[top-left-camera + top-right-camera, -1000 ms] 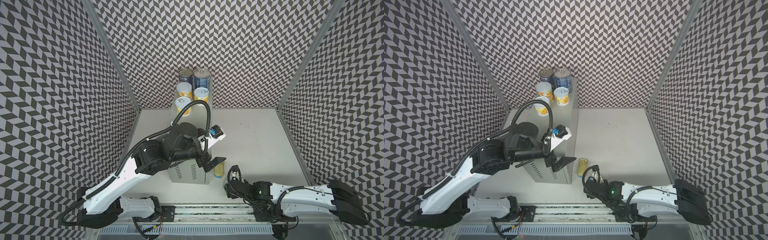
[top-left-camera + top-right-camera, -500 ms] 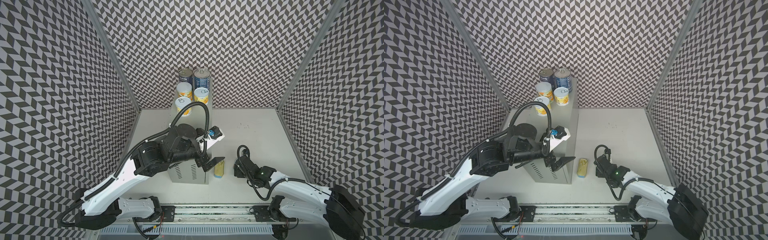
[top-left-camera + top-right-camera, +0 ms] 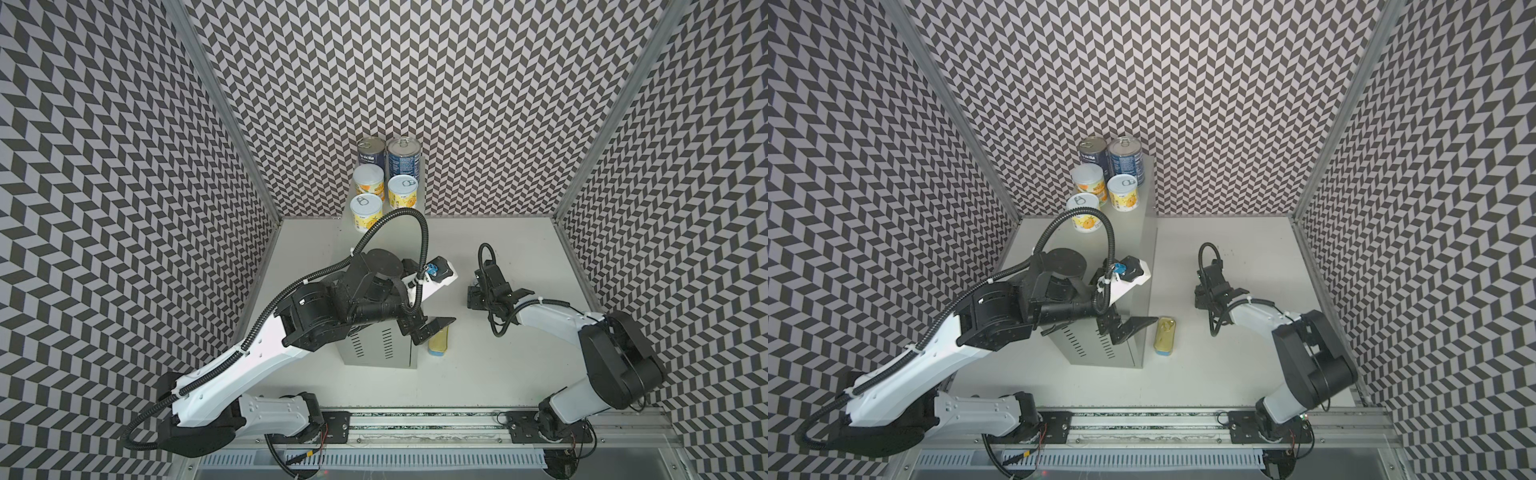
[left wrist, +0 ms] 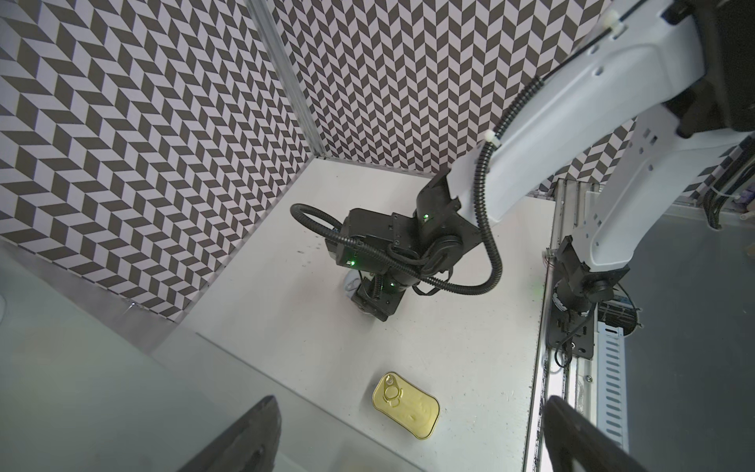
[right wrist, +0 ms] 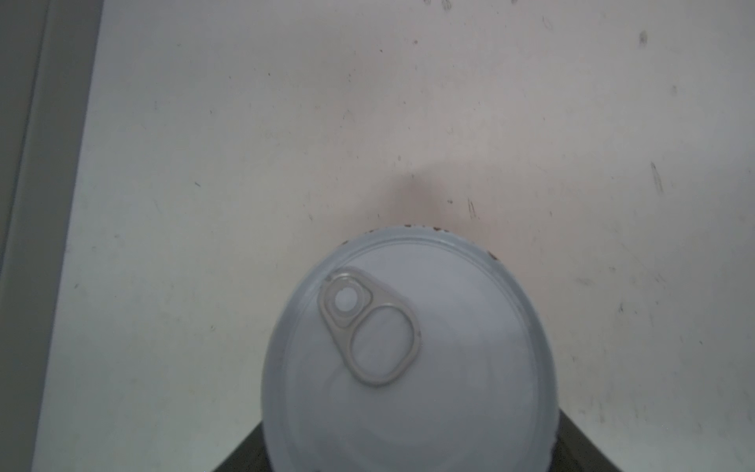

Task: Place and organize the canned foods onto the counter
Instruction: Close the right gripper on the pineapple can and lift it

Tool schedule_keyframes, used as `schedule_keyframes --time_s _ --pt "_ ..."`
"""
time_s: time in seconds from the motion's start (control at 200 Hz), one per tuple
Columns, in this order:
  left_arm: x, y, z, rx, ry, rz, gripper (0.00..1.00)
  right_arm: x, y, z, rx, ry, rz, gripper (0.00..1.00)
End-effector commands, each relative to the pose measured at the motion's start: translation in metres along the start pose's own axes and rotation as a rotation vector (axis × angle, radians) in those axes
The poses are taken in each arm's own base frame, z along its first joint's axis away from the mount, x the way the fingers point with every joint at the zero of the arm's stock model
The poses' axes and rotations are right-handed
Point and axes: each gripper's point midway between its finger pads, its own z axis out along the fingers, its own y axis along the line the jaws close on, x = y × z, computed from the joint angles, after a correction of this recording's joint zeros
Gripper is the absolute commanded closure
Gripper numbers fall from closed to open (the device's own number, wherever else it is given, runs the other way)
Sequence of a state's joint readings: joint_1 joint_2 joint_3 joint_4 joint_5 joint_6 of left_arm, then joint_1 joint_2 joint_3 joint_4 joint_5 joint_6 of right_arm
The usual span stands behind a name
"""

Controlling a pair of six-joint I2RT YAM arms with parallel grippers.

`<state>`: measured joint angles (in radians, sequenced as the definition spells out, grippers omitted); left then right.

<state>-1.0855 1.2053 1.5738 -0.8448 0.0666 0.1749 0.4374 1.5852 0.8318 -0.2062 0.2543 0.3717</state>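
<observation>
The left arm (image 3: 257, 353) reaches forward, raised, and the left hand (image 3: 432, 332) gapes wide and empty, fingers level. The right arm (image 3: 552, 320) stretches inward, wrist bent down, the right hand (image 3: 476, 293) clamped around a white-lidded can (image 5: 408, 355).

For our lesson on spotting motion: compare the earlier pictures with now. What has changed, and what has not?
The right gripper, a white-lidded can between its jaws, swung from near the front rail back toward the far wall. The open left gripper, the gold tin and the five cans on the counter stayed put.
</observation>
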Motion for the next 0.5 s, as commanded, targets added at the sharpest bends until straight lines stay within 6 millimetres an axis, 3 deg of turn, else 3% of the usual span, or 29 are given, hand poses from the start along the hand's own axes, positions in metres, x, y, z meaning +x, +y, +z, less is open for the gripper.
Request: schedule_keyframes --time_s 0.0,0.27,0.496 --pt "-0.0064 -0.0017 0.0035 0.027 -0.032 0.018 0.00 -0.0337 0.0177 -0.0005 -0.060 -0.092 -0.013 0.26" --pt "-0.0057 -0.0015 0.0067 0.042 -0.044 0.017 0.00 -0.0338 0.0176 -0.0008 -0.066 -0.101 -0.003 0.14" --pt "-0.0061 -0.0017 0.0083 0.042 -0.047 0.020 0.00 -0.0310 0.0159 -0.0009 -0.069 -0.115 0.007 0.14"
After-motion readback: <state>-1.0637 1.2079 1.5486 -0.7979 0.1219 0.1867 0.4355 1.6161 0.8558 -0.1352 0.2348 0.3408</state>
